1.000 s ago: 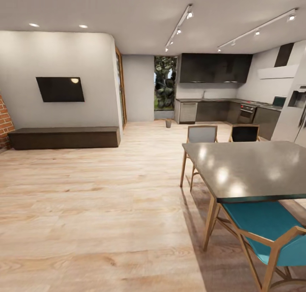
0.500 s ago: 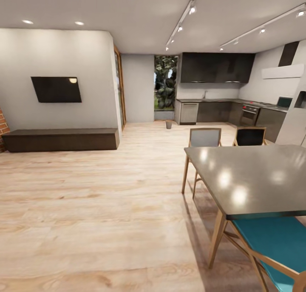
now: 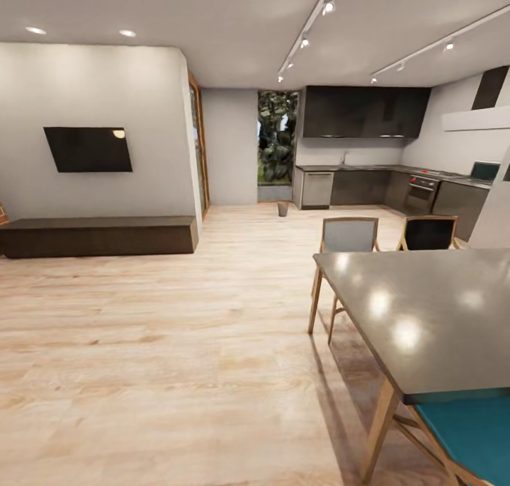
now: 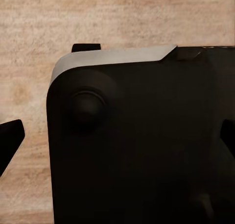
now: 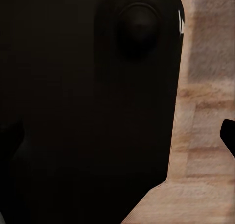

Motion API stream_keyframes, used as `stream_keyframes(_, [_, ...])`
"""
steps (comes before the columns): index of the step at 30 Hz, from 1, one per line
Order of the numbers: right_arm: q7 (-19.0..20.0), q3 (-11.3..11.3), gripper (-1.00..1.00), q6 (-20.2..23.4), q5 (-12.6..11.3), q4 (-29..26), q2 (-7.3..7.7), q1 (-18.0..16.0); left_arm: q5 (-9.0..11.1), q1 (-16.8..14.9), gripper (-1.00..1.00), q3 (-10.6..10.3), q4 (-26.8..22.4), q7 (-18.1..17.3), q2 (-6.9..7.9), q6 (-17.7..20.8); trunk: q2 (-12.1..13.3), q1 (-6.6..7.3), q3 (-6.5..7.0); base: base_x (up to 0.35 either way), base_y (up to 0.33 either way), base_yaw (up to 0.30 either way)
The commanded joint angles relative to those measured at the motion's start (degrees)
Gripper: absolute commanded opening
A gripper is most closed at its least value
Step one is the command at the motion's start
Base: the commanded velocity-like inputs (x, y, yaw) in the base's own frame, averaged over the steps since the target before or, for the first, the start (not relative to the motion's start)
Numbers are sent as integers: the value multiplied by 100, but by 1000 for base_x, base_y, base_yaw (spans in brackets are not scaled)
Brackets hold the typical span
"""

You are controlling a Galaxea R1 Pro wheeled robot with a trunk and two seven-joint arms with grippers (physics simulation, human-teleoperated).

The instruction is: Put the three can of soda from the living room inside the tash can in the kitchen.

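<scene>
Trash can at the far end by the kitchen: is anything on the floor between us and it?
Nothing visible. Bare wood floor runs straight to the trash can. The dining table and chairs sit right of that line.

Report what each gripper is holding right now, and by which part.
Cannot be told: both wrist views are blocked by dark robot body over wood floor, and no can is visible.
</scene>
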State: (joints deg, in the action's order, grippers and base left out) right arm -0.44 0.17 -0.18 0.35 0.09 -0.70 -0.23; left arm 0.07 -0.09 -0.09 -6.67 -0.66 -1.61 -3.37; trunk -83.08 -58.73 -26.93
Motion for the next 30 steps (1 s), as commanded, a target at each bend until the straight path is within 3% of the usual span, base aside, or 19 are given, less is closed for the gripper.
stream_keyframes(1, [0, 0, 100, 0, 0, 0, 2, 0, -1, 0, 100, 0, 0, -2, 1, 1, 0, 0, 0, 331, 171, 0])
stream_keyframes(30, [0, -10, 100, 0, -12, 0, 1, 3, 10, 0, 100, 18, -9, 51, -2, -4, 0, 0, 0, 330, 161, 0])
